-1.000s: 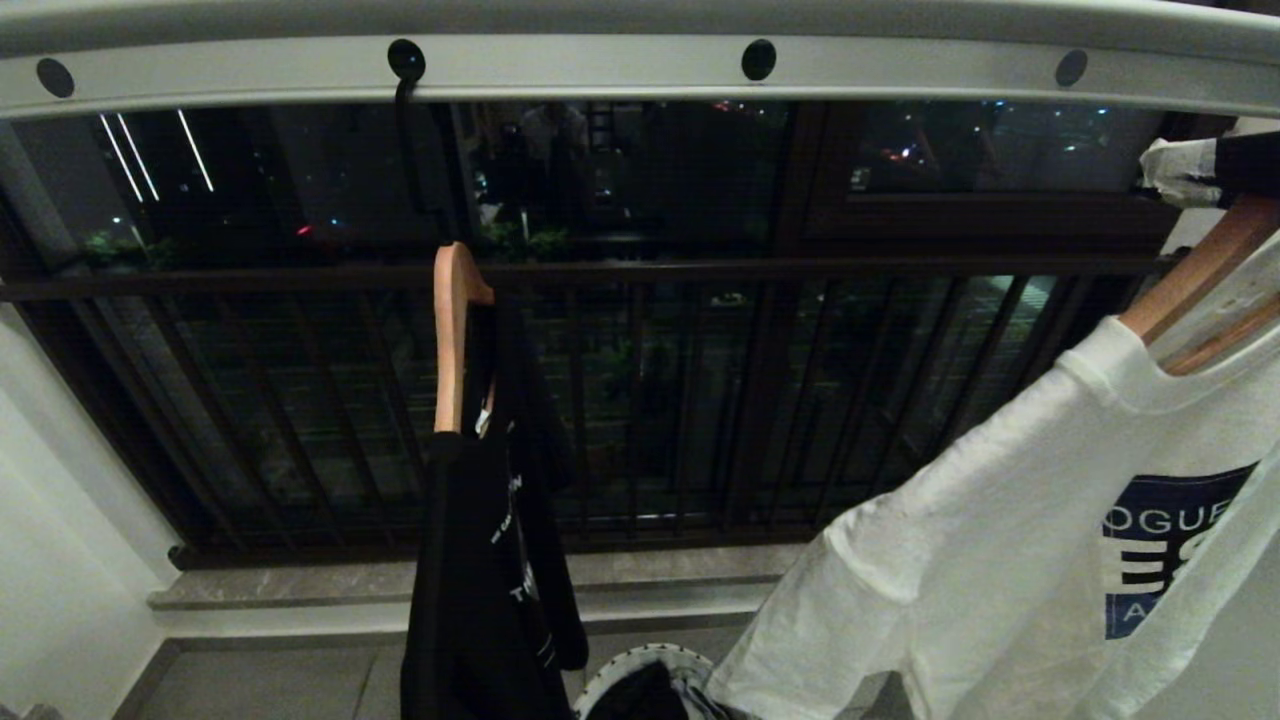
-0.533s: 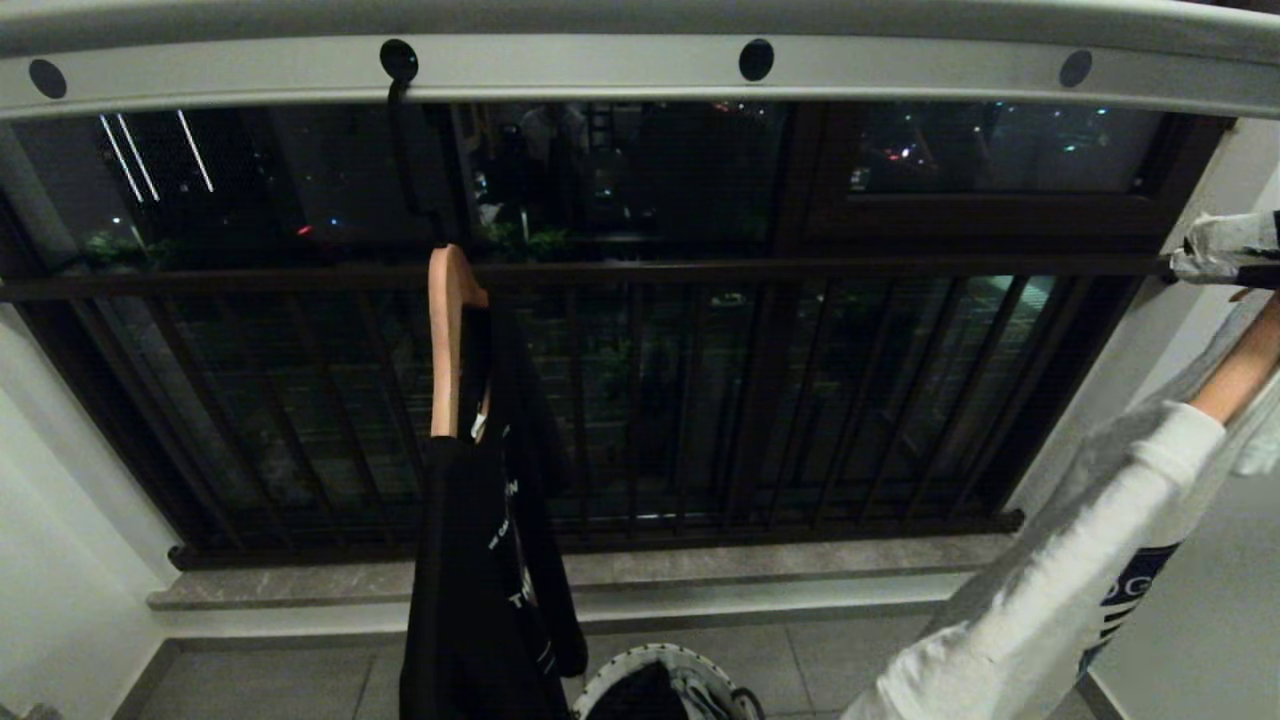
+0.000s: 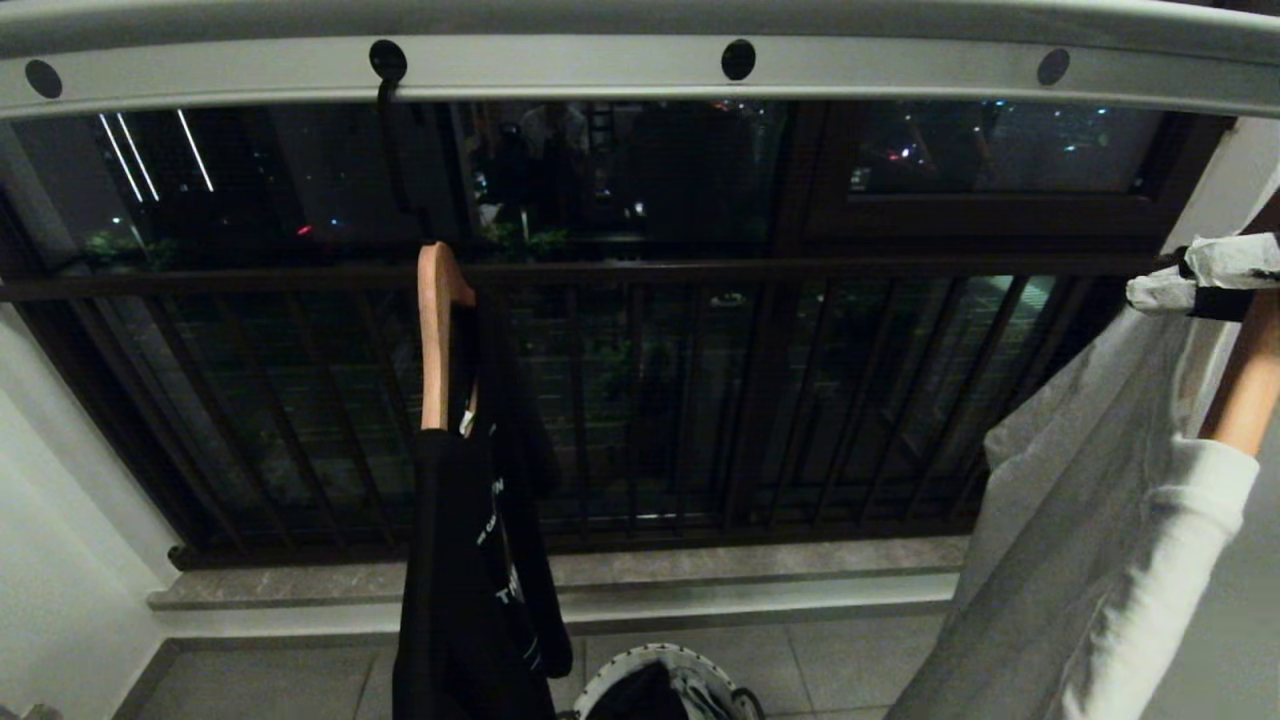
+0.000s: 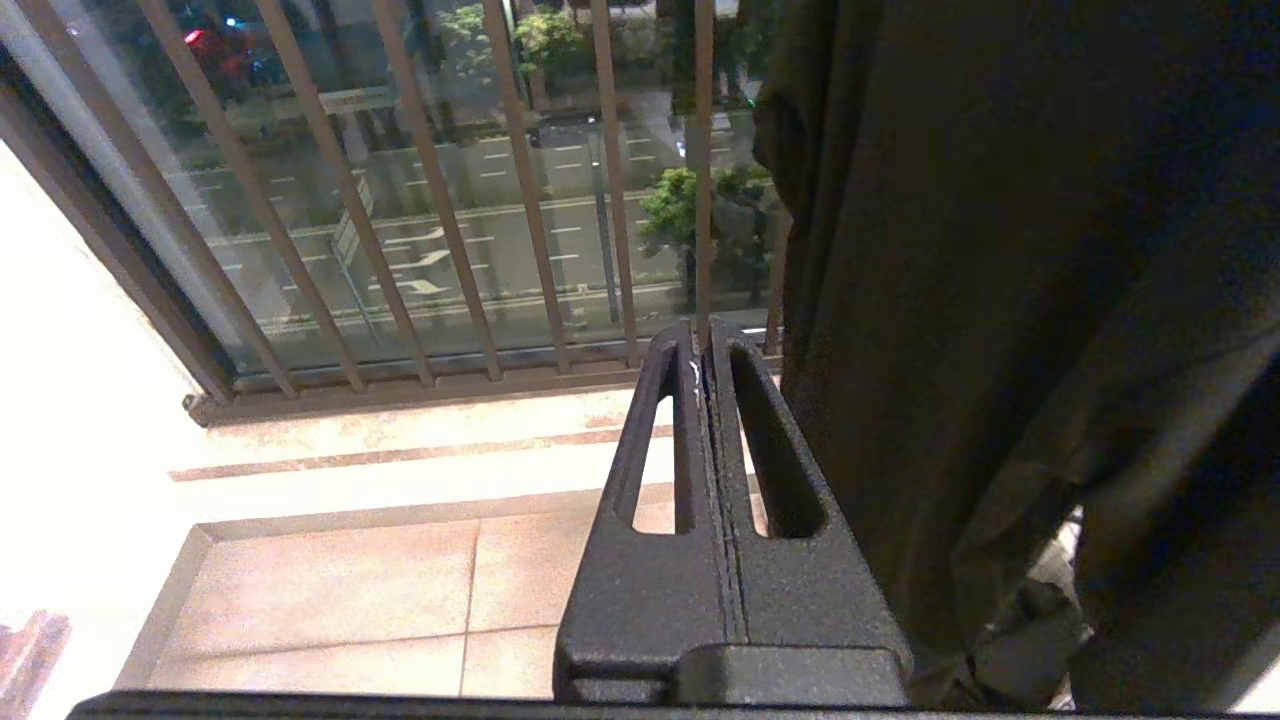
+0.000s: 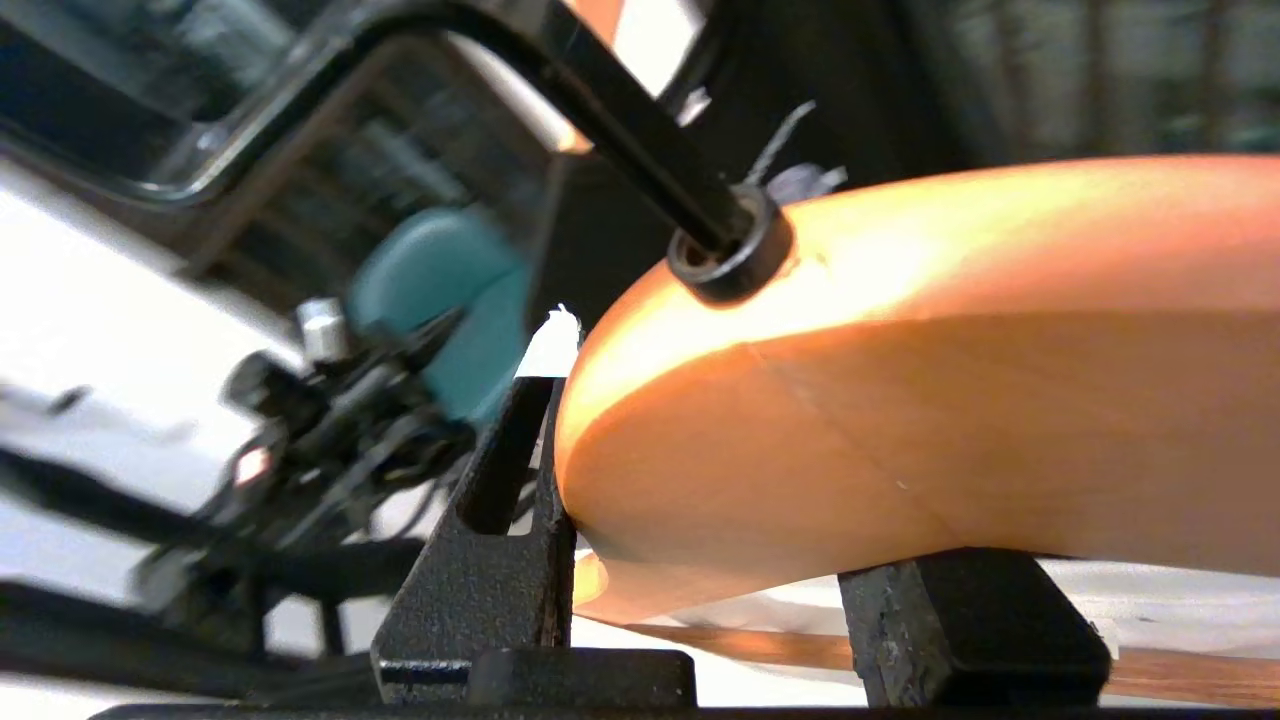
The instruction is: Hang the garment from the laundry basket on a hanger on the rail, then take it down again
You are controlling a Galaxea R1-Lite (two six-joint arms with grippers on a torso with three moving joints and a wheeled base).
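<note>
The pale rail [image 3: 560, 70] with dark holes runs across the top of the head view. At the right edge my right gripper [image 3: 1195, 275] holds a wooden hanger [image 3: 1245, 380] carrying the white garment [image 3: 1080, 560], which hangs well below the rail. Up close, the right gripper [image 5: 720, 480] is shut on the hanger [image 5: 900, 400] just under its black hook [image 5: 620, 110]. The laundry basket [image 3: 640, 662] shows its white rim at the bottom, with dark cloth inside. My left gripper [image 4: 700, 345] is parked low and shut on nothing.
A black shirt [image 3: 470, 570] on another wooden hanger [image 3: 433, 340] hangs from a rail hole [image 3: 387, 60]; it is right beside the left gripper as the black shirt [image 4: 1000, 300]. A dark window grille [image 3: 700, 400] and a stone sill [image 3: 600, 580] lie behind.
The right gripper has moved a little with the hanger. The white garment has swung round, so its printed front no longer faces me. The left arm is still.
</note>
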